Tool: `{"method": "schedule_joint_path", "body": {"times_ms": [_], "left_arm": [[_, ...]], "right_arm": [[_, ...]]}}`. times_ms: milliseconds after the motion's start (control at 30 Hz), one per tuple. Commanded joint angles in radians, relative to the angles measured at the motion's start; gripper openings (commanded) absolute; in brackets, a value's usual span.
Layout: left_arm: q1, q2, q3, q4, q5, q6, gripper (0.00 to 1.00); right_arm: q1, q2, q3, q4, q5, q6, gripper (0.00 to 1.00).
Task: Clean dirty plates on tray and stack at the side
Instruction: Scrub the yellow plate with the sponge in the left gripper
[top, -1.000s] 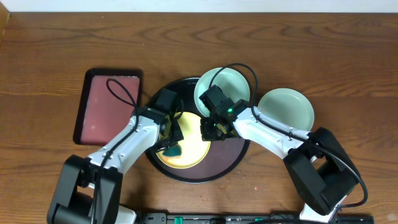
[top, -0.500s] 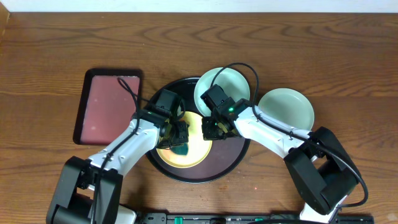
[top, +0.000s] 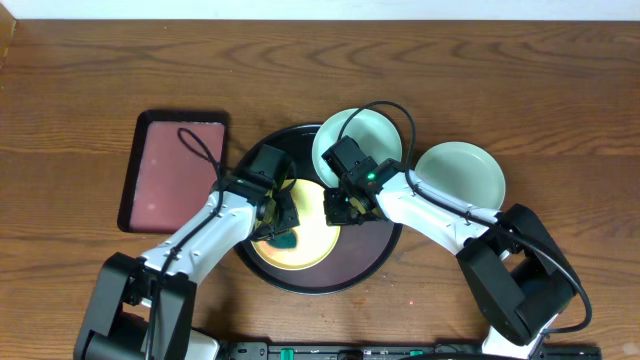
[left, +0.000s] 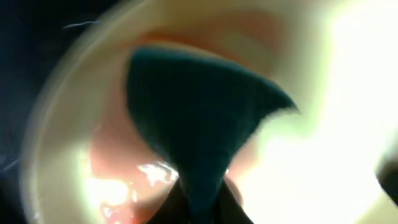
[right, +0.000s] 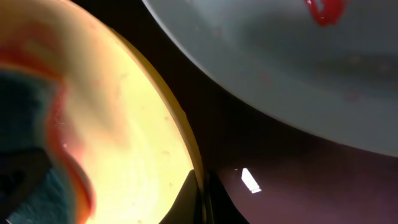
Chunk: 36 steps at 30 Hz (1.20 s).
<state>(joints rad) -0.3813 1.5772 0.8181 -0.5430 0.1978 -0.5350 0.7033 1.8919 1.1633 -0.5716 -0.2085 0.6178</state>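
Observation:
The pale yellow plate (top: 305, 235) lies in the black tray (top: 375, 255). My left gripper (top: 280, 228) is shut on a dark teal sponge (top: 284, 241) pressed onto the plate's red smear; the left wrist view shows the sponge (left: 199, 118) over the smear (left: 118, 143). My right gripper (top: 338, 212) is shut on the yellow plate's right rim (right: 186, 155). A mint-green plate (top: 375, 135) with a red smear (right: 323, 11) rests on the tray's far rim. A second mint-green plate (top: 465, 172) lies on the table to the right.
A smaller rectangular dark red tray (top: 175, 170) lies on the wooden table left of the black tray. The arm bases and cables sit at the near edge.
My left gripper and the sponge shifted a little right across the yellow plate, then back left. The right gripper has kept its hold on the rim.

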Motion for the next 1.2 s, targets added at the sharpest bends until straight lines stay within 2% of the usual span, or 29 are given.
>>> {"method": "schedule_joint_path", "body": {"times_ms": [0, 133, 200, 333, 433, 500, 533, 667, 700, 733, 833, 900, 967, 1067, 1167], "left_arm": [[-0.007, 0.016, -0.016, 0.037, 0.283, 0.296, 0.07], [-0.002, 0.016, -0.016, 0.095, 0.278, 0.294, 0.07], [0.002, 0.016, -0.016, 0.119, 0.219, 0.243, 0.07], [0.005, 0.016, -0.016, 0.093, -0.07, 0.05, 0.08], [0.005, 0.016, -0.016, 0.019, -0.3, -0.146, 0.08], [0.005, 0.016, -0.016, -0.05, -0.36, -0.255, 0.07], [0.004, 0.016, -0.016, -0.072, -0.354, -0.271, 0.08], [0.001, 0.016, -0.016, -0.138, -0.245, -0.249, 0.07], [0.001, 0.016, -0.016, -0.142, -0.187, -0.199, 0.08], [0.001, 0.016, -0.016, -0.135, -0.063, -0.087, 0.07], [0.001, 0.016, -0.016, -0.076, 0.195, 0.146, 0.07], [0.001, 0.016, -0.016, -0.039, 0.301, 0.245, 0.07], [0.001, 0.016, -0.016, -0.002, 0.322, 0.269, 0.08], [0.002, 0.016, -0.016, 0.052, 0.277, 0.264, 0.08], [0.005, 0.016, -0.016, 0.071, 0.104, 0.117, 0.08]], "right_arm": [[-0.002, 0.006, 0.019, 0.004, -0.006, 0.013, 0.01], [-0.002, 0.006, 0.019, 0.004, -0.007, 0.013, 0.01], [-0.002, 0.006, 0.019, 0.004, -0.007, 0.013, 0.01], [-0.002, 0.006, 0.019, 0.004, -0.01, 0.013, 0.01], [-0.002, 0.006, 0.019, 0.004, -0.01, 0.013, 0.01], [-0.002, 0.006, 0.019, 0.004, -0.01, 0.013, 0.01], [-0.002, 0.006, 0.019, 0.004, -0.01, 0.013, 0.01], [-0.002, 0.006, 0.019, 0.005, -0.01, 0.013, 0.01], [-0.002, 0.006, 0.019, 0.005, -0.01, 0.013, 0.01], [-0.002, 0.006, 0.019, 0.005, -0.01, 0.013, 0.01], [-0.002, 0.006, 0.019, 0.006, -0.01, 0.013, 0.01], [-0.002, 0.006, 0.019, 0.006, -0.01, 0.013, 0.01], [-0.002, 0.006, 0.019, 0.006, -0.01, 0.013, 0.01], [-0.002, 0.006, 0.019, 0.006, -0.01, 0.013, 0.01], [-0.002, 0.006, 0.019, 0.006, -0.01, 0.013, 0.01]]}}
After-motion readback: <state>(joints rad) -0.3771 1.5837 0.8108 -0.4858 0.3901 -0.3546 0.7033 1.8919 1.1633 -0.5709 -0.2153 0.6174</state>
